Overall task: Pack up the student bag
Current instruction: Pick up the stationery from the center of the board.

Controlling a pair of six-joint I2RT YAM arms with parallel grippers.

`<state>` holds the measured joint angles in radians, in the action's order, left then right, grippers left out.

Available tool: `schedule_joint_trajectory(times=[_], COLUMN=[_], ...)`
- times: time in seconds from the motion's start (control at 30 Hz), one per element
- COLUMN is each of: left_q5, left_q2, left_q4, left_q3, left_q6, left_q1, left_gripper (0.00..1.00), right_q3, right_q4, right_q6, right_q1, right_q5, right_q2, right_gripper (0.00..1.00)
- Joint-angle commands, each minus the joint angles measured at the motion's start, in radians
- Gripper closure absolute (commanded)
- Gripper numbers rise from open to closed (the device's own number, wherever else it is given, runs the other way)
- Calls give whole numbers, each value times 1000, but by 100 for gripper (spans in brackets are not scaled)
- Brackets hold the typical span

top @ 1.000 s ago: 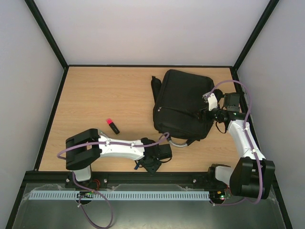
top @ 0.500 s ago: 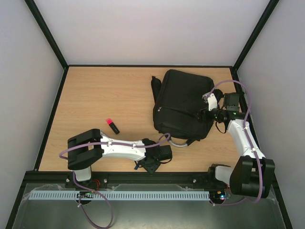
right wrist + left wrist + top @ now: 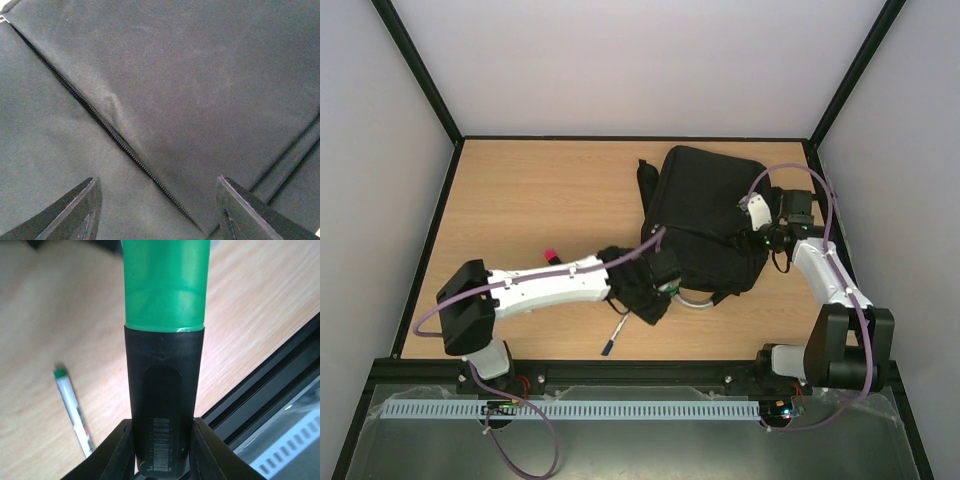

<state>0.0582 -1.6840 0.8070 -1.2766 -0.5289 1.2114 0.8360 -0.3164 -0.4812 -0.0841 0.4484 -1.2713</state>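
The student bag (image 3: 705,210) is a large black backpack lying flat at the back right of the table, its silvery-grey loop handle (image 3: 694,300) at the near edge. My left gripper (image 3: 655,293) is right by that handle and is shut on a green-and-black highlighter (image 3: 163,365), seen close up in the left wrist view between the jaws (image 3: 162,442). My right gripper (image 3: 752,226) is open over the bag's right part. The right wrist view shows the black fabric (image 3: 200,75), a closed zipper line (image 3: 112,134) and the spread gripper (image 3: 160,215).
A white pen (image 3: 614,337) with a green cap lies on the wood near the front edge, also in the left wrist view (image 3: 74,412). A pink-and-black highlighter (image 3: 550,256) peeks out behind my left arm. Black frame rails border the table (image 3: 520,190).
My left arm has swung from the front edge toward the bag's handle, carrying the green highlighter. The white pen now shows on the table. My right gripper shifted slightly back over the bag.
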Motion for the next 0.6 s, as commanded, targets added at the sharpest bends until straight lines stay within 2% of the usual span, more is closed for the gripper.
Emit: schedule_joint_trajectory(times=[0.0,0.2,0.37,0.57], left_q5=[110,152,163,181], left_q2=[22,-78,-163,-214], left_q4=[31,6,-36,-90], left_q3=[-92,-237,-328,-311], left_q6=[81,151,151,150], left_q1=[-107,-184,-227,-270], left_gripper=[76,77,78,78], right_q3=[63,110,122,102], right_q4=[-14,-15,-22,-6], right_q6=[-88,-199,-236,-246], right_q1=[35,75,99,152], right_q5=[-82,-165,-167,-179], right_q2=[-58,-127,-184,-213], right_gripper=[39,39,42,43])
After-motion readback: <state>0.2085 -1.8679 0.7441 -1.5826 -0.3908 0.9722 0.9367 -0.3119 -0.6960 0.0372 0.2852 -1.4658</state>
